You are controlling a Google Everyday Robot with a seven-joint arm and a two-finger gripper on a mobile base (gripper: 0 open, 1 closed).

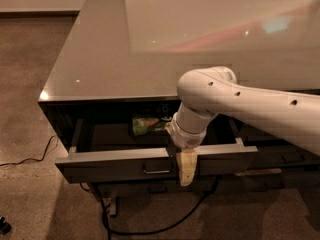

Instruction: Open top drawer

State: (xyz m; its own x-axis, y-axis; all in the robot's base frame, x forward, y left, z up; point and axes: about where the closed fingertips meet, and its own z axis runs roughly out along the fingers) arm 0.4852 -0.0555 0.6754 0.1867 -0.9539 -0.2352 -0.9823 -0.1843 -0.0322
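Observation:
The top drawer (115, 167) of the dark cabinet stands pulled out toward me, its grey top rim showing and its small loop handle (157, 168) at the middle of the front. A green packet (145, 124) lies inside at the back. My gripper (187, 167) hangs from the white arm (235, 100) over the drawer's front edge, just right of the handle, its tan fingers pointing down across the drawer front.
The cabinet has a glossy grey top (165, 39). More dark drawers (285, 156) sit to the right behind the arm. A black cable (30, 159) runs over the carpet at the left, and another cable (165, 224) loops under the cabinet.

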